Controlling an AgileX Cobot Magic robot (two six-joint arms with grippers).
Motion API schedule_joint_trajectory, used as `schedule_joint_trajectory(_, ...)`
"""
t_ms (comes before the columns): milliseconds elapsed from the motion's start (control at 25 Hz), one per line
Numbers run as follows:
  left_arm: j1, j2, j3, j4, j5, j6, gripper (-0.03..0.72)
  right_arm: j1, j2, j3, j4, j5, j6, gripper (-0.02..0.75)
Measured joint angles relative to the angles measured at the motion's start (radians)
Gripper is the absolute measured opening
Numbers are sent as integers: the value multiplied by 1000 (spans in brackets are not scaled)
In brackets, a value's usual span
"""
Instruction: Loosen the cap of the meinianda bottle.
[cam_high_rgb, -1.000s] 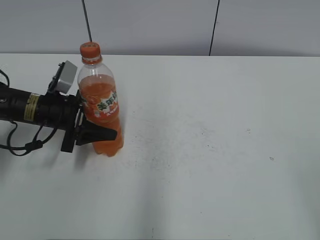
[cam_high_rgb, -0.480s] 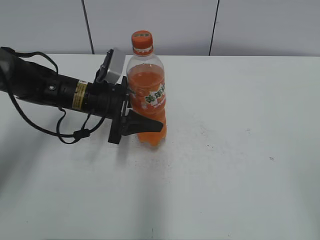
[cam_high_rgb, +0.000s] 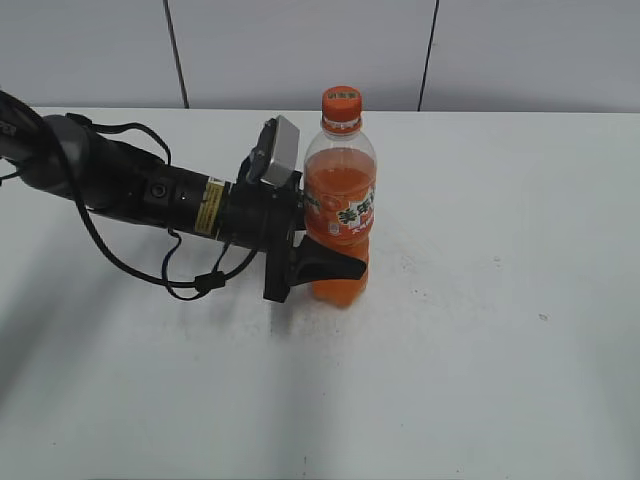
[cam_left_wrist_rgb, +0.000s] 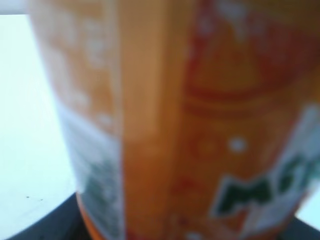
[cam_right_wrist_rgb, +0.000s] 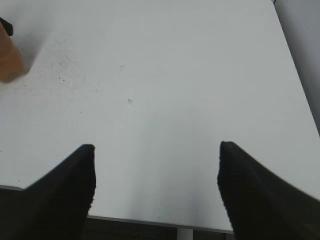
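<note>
The meinianda bottle (cam_high_rgb: 340, 220) stands upright near the middle of the white table, full of orange drink, with its orange label facing the camera. Its small orange cap (cam_high_rgb: 342, 101) sits on top, untouched. My left gripper (cam_high_rgb: 335, 266) reaches in from the left and is shut on the bottle's lower body. In the left wrist view the blurred label (cam_left_wrist_rgb: 200, 125) fills the frame. My right gripper (cam_right_wrist_rgb: 155, 170) is open and empty above the table's right part; it does not show in the exterior view. An orange bit of the bottle (cam_right_wrist_rgb: 9, 57) shows at that view's left edge.
The white table (cam_high_rgb: 480, 330) stretches to the right and front of the bottle. A grey wall with dark seams (cam_high_rgb: 430, 50) runs behind it. The table's near edge (cam_right_wrist_rgb: 150, 221) shows under my right gripper.
My left gripper has carried the upright bottle from the table's left side to the right, toward the middle. The cap has stayed on.
</note>
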Motion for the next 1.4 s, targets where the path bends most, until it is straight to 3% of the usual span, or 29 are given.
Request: schedule_joint_trajectory(1400,0,38,-6,-24,-26,-3,401,0,0,-13,13,-24,7,573)
